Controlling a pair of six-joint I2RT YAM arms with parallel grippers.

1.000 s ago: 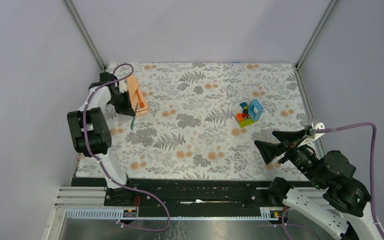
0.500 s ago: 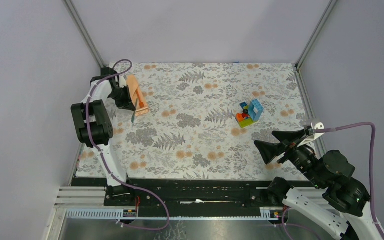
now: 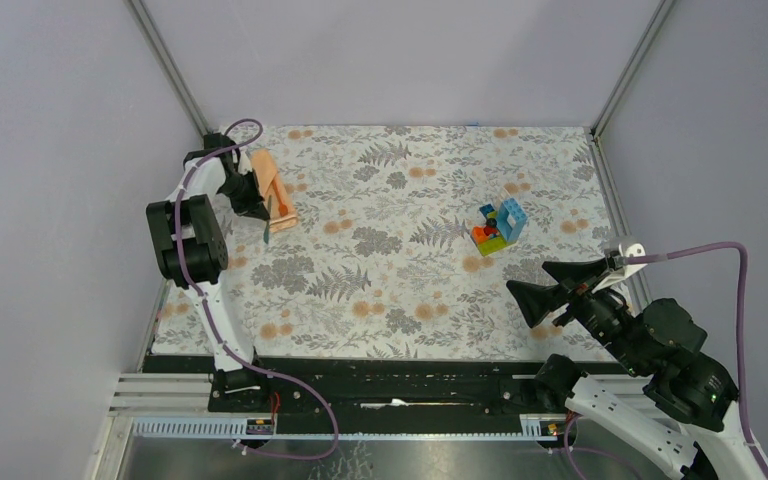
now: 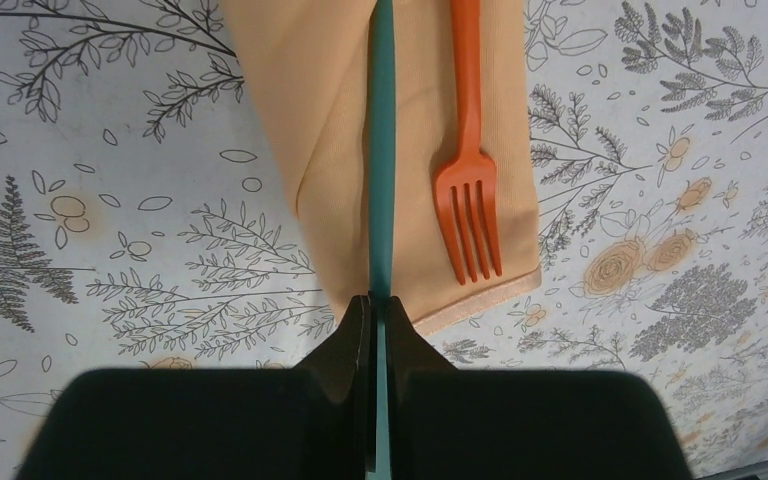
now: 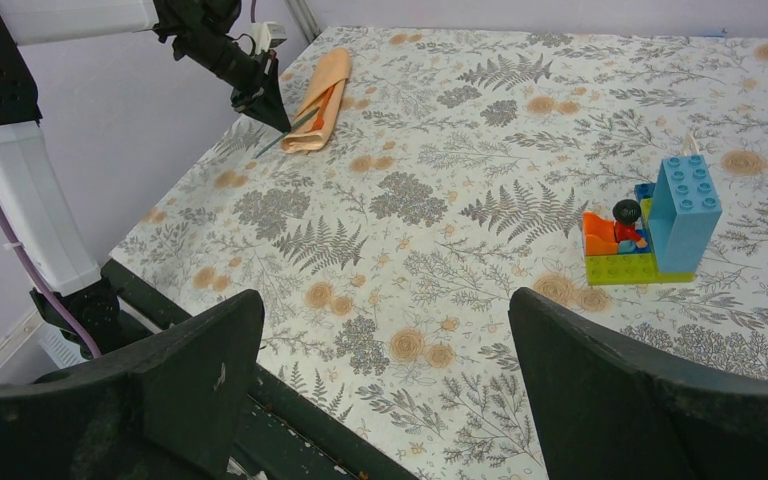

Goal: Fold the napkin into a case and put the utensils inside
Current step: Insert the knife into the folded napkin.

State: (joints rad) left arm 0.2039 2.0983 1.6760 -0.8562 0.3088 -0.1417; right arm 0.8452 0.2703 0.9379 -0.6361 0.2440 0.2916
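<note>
Since the folded napkin (image 4: 310, 100) lies far left on the floral mat (image 3: 410, 280) and the left gripper (image 4: 377, 320) is clamped on the teal utensil (image 4: 381, 150) over it, I'd lower flat, parallel to the orange fork (image 4: 468, 200), then release. Right gripper (image 5: 385, 320) spread wide, idle. Plain grey walls (image 3: 390, 60); toy blocks (image 3: 498, 226) well apart.

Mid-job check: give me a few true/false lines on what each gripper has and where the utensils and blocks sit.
1. The left gripper is shut on the teal utensil. True.
2. The orange fork lies on top of the napkin. True.
3. The right gripper holds the orange fork. False: it is open, empty and far from the fork.
4. The toy blocks sit on the napkin. False: they stand on the floral mat, well apart from it.
</note>
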